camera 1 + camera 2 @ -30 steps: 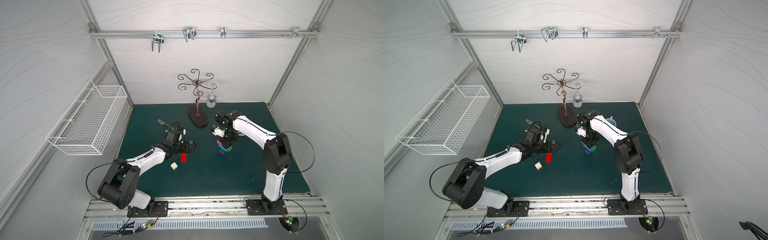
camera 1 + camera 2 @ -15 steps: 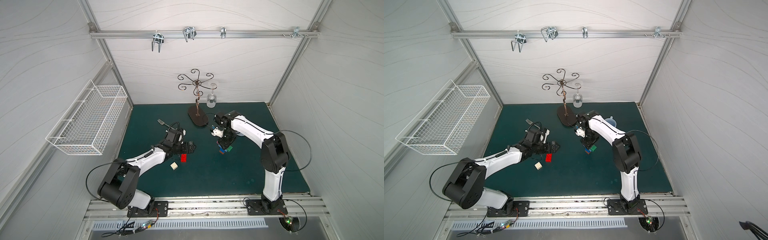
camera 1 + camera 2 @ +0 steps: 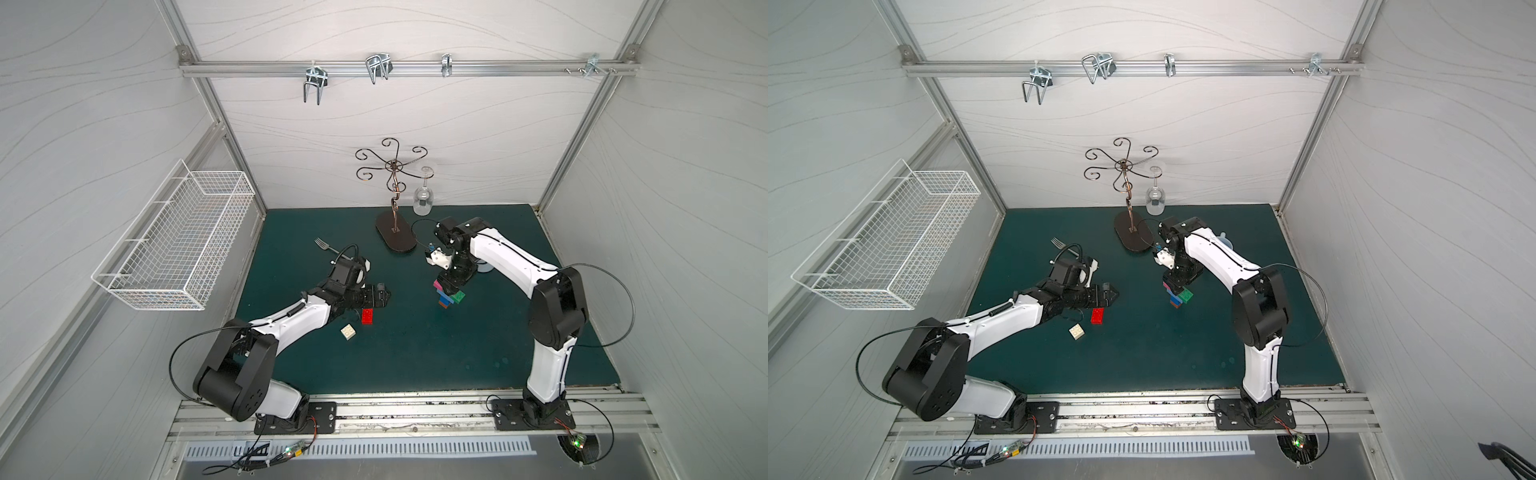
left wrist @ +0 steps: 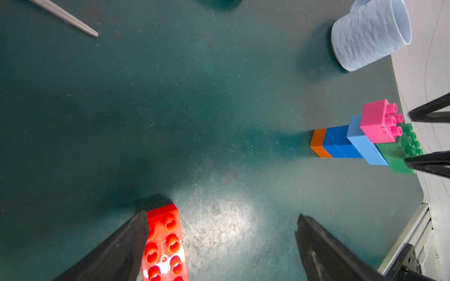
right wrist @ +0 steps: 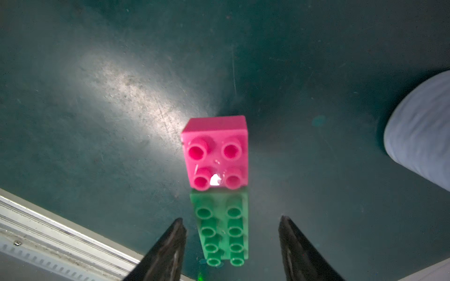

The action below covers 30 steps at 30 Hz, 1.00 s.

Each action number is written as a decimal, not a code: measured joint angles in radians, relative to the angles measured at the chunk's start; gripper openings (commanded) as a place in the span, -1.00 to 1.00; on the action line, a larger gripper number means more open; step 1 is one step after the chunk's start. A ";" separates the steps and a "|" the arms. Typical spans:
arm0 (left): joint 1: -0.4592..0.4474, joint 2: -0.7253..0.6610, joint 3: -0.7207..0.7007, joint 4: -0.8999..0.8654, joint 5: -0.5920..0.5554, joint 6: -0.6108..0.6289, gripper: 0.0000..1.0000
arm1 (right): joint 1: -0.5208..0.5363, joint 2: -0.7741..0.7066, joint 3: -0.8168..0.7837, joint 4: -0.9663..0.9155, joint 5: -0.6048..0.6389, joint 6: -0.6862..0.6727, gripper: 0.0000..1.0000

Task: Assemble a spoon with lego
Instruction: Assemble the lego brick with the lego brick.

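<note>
right gripper (image 5: 231,221) has just let go, jaws apart above spoon (image 3: 449,296), centre-right of frame | pink brick (image 5: 216,150) looks seated | left gripper (image 4: 221,216) wide, empty, beside red brick (image 4: 163,243) | white brick (image 3: 348,332) also unplaced

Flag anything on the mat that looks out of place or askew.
Nothing looks spilled or broken. The brick tower stands upright, but its pink brick sits beside the green brick, so the top looks lopsided. A fork lies beyond the left arm.
</note>
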 measured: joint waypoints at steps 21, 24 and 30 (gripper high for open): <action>0.000 0.000 0.000 -0.004 -0.005 0.004 0.99 | -0.032 0.008 -0.005 0.034 0.006 0.022 0.31; 0.000 0.000 0.000 -0.010 -0.006 0.004 0.99 | -0.025 0.008 -0.005 0.037 0.010 0.023 0.31; 0.000 0.000 0.000 -0.012 -0.006 0.004 0.99 | -0.018 0.008 -0.005 0.035 0.011 0.026 0.31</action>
